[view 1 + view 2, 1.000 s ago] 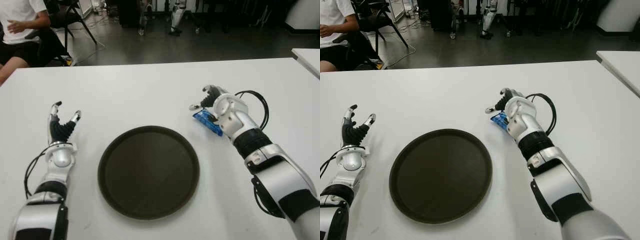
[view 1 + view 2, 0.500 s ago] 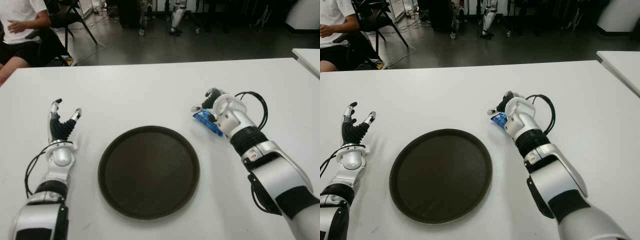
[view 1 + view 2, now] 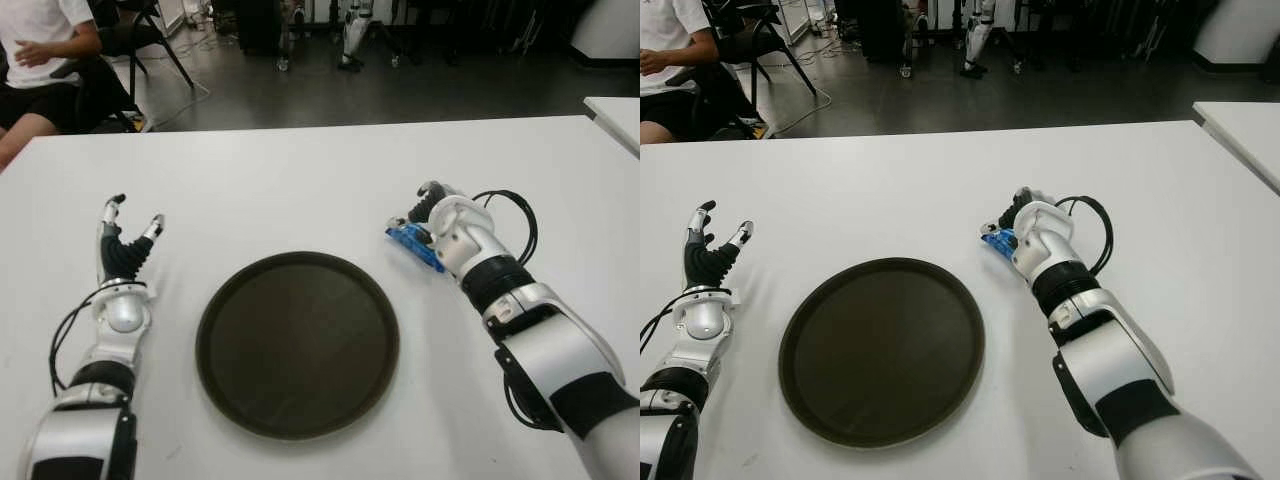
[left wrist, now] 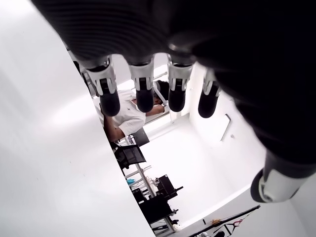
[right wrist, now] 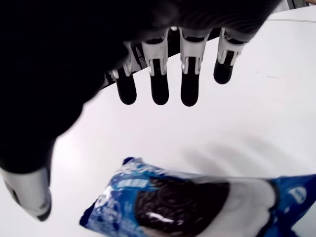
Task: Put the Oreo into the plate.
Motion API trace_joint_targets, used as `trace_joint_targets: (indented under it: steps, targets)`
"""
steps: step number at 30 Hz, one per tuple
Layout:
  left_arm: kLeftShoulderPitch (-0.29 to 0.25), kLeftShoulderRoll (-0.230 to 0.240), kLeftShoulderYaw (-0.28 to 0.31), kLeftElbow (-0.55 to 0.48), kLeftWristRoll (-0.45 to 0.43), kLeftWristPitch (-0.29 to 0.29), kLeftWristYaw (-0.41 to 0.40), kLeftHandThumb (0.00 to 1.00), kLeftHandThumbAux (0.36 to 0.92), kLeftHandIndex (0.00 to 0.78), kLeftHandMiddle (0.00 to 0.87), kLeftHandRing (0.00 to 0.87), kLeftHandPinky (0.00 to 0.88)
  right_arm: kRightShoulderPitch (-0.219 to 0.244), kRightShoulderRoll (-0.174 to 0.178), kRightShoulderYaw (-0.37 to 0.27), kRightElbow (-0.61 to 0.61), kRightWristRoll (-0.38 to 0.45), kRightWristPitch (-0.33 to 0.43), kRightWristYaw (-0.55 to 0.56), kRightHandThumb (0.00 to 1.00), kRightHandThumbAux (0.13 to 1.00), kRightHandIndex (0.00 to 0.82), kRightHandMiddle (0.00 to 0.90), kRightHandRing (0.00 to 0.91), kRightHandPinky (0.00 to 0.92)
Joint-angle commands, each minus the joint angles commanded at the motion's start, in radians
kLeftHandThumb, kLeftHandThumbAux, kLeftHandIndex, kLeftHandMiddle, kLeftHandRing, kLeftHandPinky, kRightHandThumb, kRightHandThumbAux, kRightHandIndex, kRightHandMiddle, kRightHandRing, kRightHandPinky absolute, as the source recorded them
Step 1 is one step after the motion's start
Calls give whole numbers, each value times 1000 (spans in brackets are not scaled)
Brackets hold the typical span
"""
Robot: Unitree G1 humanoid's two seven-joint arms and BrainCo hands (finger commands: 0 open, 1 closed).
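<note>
White laminate covers the broad table (image 3: 300,180) that fills both eye views, with a dark floor and chair legs beyond its far edge and a seated person in a white shirt (image 3: 40,50) at the far left corner. Near the middle of the table sits the round dark brown plate (image 3: 297,343), bare inside its raised rim.

To the right of the plate, the silver and black right arm reaches forward and inward across the table, a black cable looped beside its wrist. The right hand (image 3: 432,212) arches over the far end of the blue Oreo packet (image 3: 414,244), which lies flat on the table just off the plate's upper right rim, apart from it. In the right wrist view the four black-tipped fingers (image 5: 159,84) hang straight and slightly parted above the table, the thumb set off to one side, and the packet (image 5: 187,202) lies beneath the palm with no finger closed around it; whether any part of the hand touches the wrapper is hard to tell.

Left of the plate and well apart from it, the left hand (image 3: 124,245) points away from the robot with its fingers (image 4: 143,91) extended and spread, holding nothing.
</note>
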Motion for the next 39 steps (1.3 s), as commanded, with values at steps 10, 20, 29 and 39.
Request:
trace_joint_targets:
  steps: [10, 20, 29, 39]
  targets:
    - [1, -6, 1, -6, 0, 7, 8, 0, 561, 26, 12, 0, 0, 2, -12, 22, 16, -13, -11, -15, 0, 606, 181, 183, 162, 65]
    - [-2, -3, 0, -4, 3, 13, 12, 0, 553, 27, 10, 0, 0, 15, -26, 52, 9, -29, -16, -40, 0, 597, 182, 183, 168, 86]
    - [-2, -4, 4, -9, -5, 18, 2, 0, 554, 10, 1, 0, 0, 23, -35, 64, -22, -44, 15, -12, 0, 612, 208, 205, 201, 144]
    - [2, -1, -3, -16, 6, 4, 11, 0, 546, 8, 0, 0, 0, 80, -64, 77, -140, -61, 51, -4, 0, 635, 202, 203, 195, 133]
